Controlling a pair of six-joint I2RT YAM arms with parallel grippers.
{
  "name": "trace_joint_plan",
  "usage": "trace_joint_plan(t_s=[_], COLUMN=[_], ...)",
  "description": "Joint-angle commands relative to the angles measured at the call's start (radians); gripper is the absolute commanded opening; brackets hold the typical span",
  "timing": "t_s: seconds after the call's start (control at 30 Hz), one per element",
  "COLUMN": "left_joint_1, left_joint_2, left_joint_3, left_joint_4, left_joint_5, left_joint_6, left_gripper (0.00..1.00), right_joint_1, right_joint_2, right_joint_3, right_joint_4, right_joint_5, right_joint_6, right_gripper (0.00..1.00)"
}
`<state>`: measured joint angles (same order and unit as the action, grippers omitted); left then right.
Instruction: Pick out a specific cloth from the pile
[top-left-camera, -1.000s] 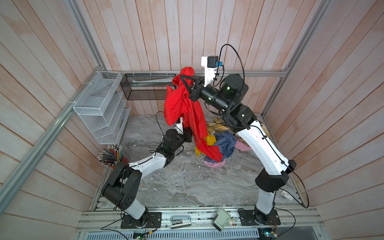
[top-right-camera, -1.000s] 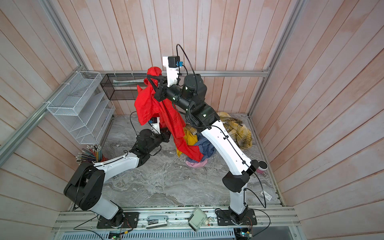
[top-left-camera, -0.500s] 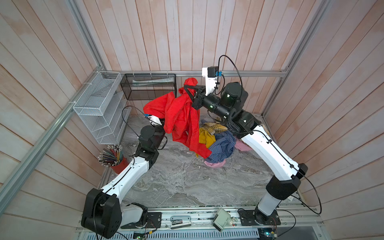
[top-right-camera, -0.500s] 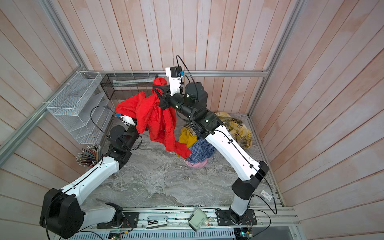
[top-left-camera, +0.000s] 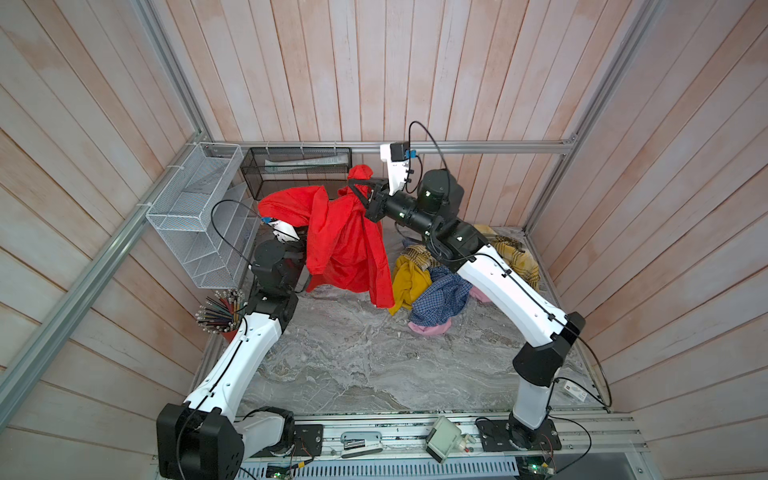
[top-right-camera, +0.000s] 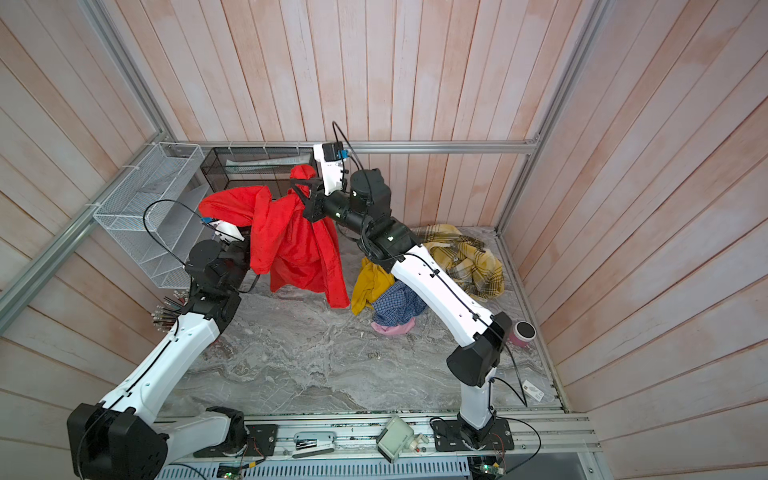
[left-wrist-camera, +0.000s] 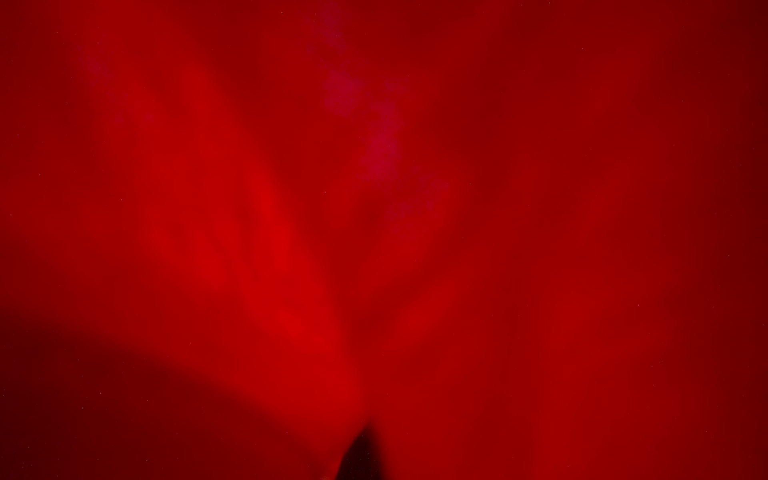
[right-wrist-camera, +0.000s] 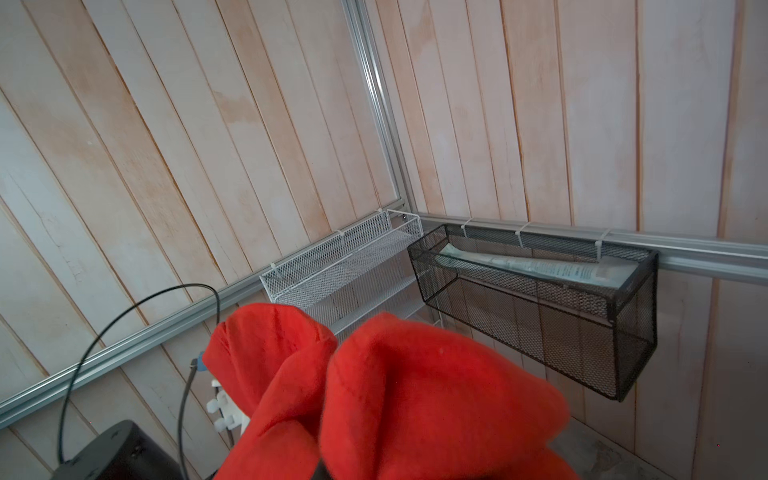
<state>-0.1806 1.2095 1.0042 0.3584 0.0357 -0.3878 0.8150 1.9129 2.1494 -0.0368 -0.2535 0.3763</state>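
The bright red thin-fabric garment (top-left-camera: 345, 241) hung over the grey marbled tabletop (top-left-camera: 353, 365), just beside the heap of mixed clothes (top-left-camera: 436, 286). The right gripper (top-left-camera: 360, 188) pinched its top, jaws closed. The left gripper (left-wrist-camera: 360, 455), clamped on a fold, sat buried beneath it.

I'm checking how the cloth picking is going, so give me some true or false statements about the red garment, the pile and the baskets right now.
1. The right gripper is shut on the red garment. True.
2. The red garment lies flat on top of the pile. False: it hangs raised beside the pile.
3. The black mesh basket holds a pale tube. True.
4. The mustard-yellow cloth is lifted off the table. False: it lies in the pile.
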Motion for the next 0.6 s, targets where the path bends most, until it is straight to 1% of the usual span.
trace_joint_plan(t_s=[0.0, 0.1, 0.23, 0.33, 0.47, 0.57], left_joint_1=[0.038, 0.073, 0.122, 0.156, 0.168, 0.168], left_joint_2=[0.009, -0.008, 0.001, 0.007, 0.012, 0.038], left_joint_3=[-0.077, -0.177, -0.248, -0.298, -0.341, -0.368], left_joint_4=[-0.085, -0.083, -0.176, -0.214, -0.273, -0.304], left_joint_5=[0.02, 0.008, -0.027, -0.023, -0.032, -0.006], left_joint_6=[-0.011, -0.049, -0.062, -0.075, -0.096, -0.11], left_gripper=[0.0, 0.0, 0.0, 0.0, 0.0, 0.0], right_joint_1=[0.004, 0.012, 0.031, 0.039, 0.051, 0.055], right_joint_2=[0.092, 0.153, 0.23, 0.281, 0.322, 0.307], right_joint_3=[-0.057, -0.106, -0.121, -0.13, -0.153, -0.228], right_joint_4=[0.052, 0.111, 0.101, 0.075, 0.033, 0.031], right_joint_5=[-0.073, -0.144, -0.168, -0.191, -0.221, -0.221], right_joint_6=[0.056, 0.1, 0.099, 0.09, 0.084, 0.087], right_gripper=[0.0, 0.0, 0.0, 0.0, 0.0, 0.0])
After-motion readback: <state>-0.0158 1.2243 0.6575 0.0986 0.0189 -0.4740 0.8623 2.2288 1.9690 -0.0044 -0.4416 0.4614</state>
